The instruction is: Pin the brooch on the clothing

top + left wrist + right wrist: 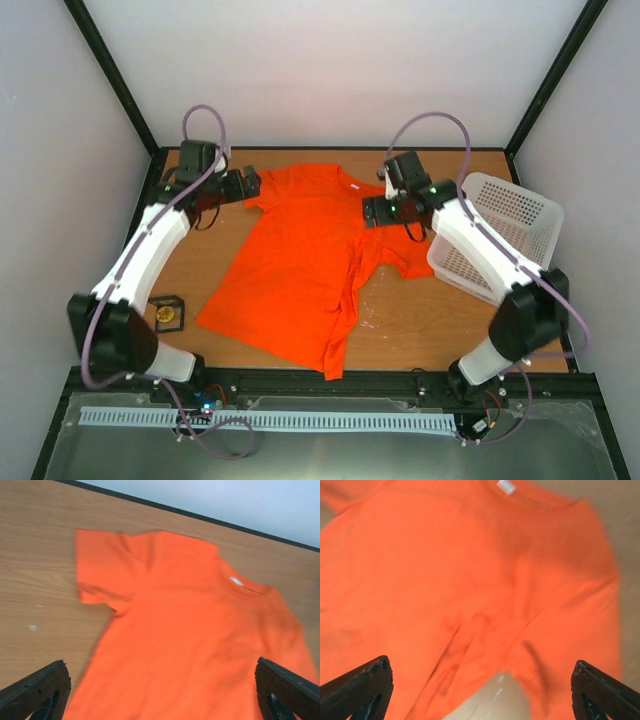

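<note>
The shirt (300,260) lies mostly flat on the table (400,330), with 1 bunched fold toward the R side. The L gripper (248,183) & R gripper (370,211) hang over its shoulders, jaws spread wide, holding nothing. The brooch (166,315) sits in the little black box (179,300) by the L arm's base, I think; it's tiny here. Next: L should move over to the box & pinch the brooch's edge. R should press a smooth spot flat.

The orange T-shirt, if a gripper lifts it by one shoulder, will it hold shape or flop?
Probably floppy: the T-shirt lies creased, with a bunched fold toward its hem, so it would likely drape from the grasp point. It looks thin, so a push would probably wrinkle it rather than slide it across the table.
</note>
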